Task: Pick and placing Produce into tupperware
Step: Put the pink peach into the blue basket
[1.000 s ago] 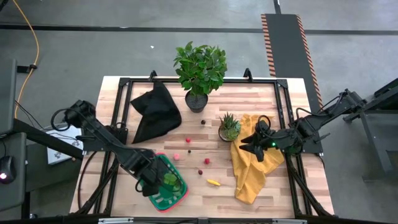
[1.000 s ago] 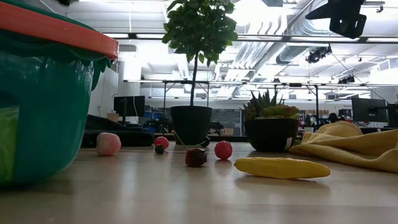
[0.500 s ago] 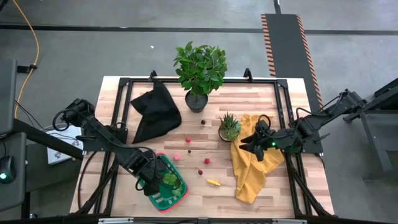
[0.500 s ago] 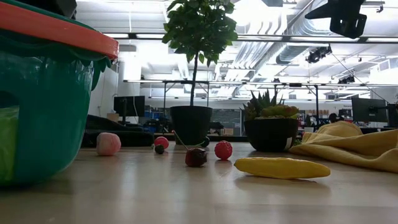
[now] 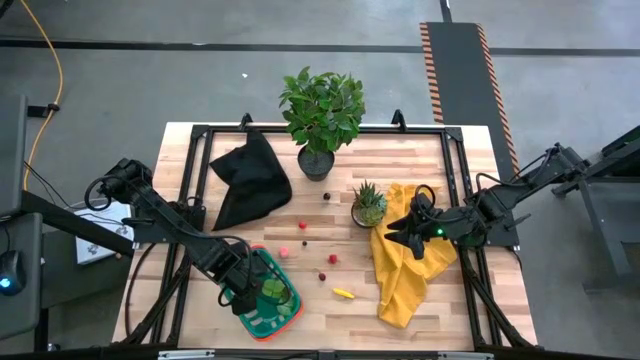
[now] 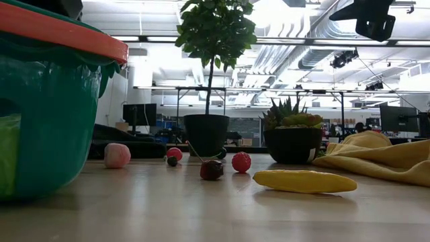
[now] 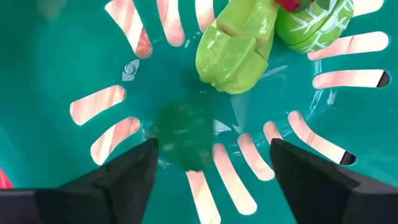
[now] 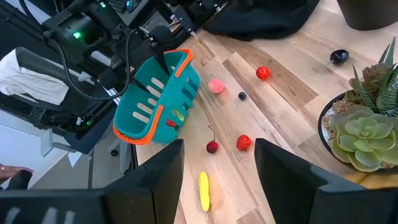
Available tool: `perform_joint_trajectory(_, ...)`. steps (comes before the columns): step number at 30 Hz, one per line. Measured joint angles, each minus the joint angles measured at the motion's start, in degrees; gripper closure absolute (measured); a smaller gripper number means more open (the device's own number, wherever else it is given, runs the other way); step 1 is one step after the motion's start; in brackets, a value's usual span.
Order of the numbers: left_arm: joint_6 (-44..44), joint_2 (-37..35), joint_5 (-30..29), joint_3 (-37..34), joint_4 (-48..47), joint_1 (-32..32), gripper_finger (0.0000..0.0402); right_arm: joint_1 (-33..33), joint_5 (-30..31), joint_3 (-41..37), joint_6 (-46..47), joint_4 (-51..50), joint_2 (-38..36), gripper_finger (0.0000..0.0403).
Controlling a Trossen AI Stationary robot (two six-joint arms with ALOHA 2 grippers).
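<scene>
Since the produce is small moulded toy fruit, judge each piece light, hard and glossy, apt to squirt out of a pinch; take it low and square across its middle. The banana [image 6: 304, 181] is the long smooth one, near 6 o'clock on the table [image 5: 330, 325]; close across its short width, not end to end. The cherry [image 6: 211, 169] is a dark bead on a thin stem that looks too flimsy to hold, so go for the ball. The strawberry [image 6: 241, 162] and the pink ball [image 6: 117, 155] sit apart around the table's centre and will likely roll if you nudge them. The tub [image 5: 270, 310] sits at 7 o'clock: thin teal plastic, orange-red rim, slots through its floor, probably light enough to skid. Inside lie a lumpy pale-green piece [image 7: 233, 46] and a veined darker one [image 7: 311, 18], touching. A blurred green piece [image 7: 183, 137] shows below your left gripper [image 7: 212, 149], which hangs inside the tub, fingers spread wide, gripping nothing. Your right gripper [image 8: 217, 152] waits at 3 o'clock over the yellow cloth [image 5: 400, 290], about half open and empty.
</scene>
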Motion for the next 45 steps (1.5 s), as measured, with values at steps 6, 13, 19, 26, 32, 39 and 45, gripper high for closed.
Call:
perform_joint_trajectory(6,0.25,0.02,3.79,0.0,0.31,0.02,0.0076,-0.02,-2.24,0.0,0.41,1.84,0.52,0.0215)
perform_joint_trajectory(13,2.05,0.07,8.97,0.85,0.49,0.02,0.011,0.02,-5.23,0.0,-1.83,4.81,2.97,0.0215)
perform_joint_trajectory(19,6.27,0.09,8.91,6.73,-0.97,0.09,0.0148,-0.38,-5.21,0.0,-2.4,5.11,3.13,0.0215)
perform_joint_trajectory(26,11.42,0.07,3.66,15.73,-9.58,3.8,0.018,-0.39,-4.97,0.0,-3.36,5.09,3.13,0.0215)
perform_joint_trajectory(32,16.83,0.07,-1.79,23.45,-12.42,8.66,0.0192,-0.41,-4.74,0.0,-3.71,5.16,3.13,0.0215)
perform_joint_trajectory(39,17.72,0.07,-4.81,31.41,-8.39,13.11,0.0201,-0.42,-4.7,0.0,-5.1,5.57,3.13,0.0215)
perform_joint_trajectory(45,18.34,0.04,-5.32,34.12,-3.79,16.57,0.0208,-0.42,-4.74,0.0,-6.49,5.57,3.13,0.0215)
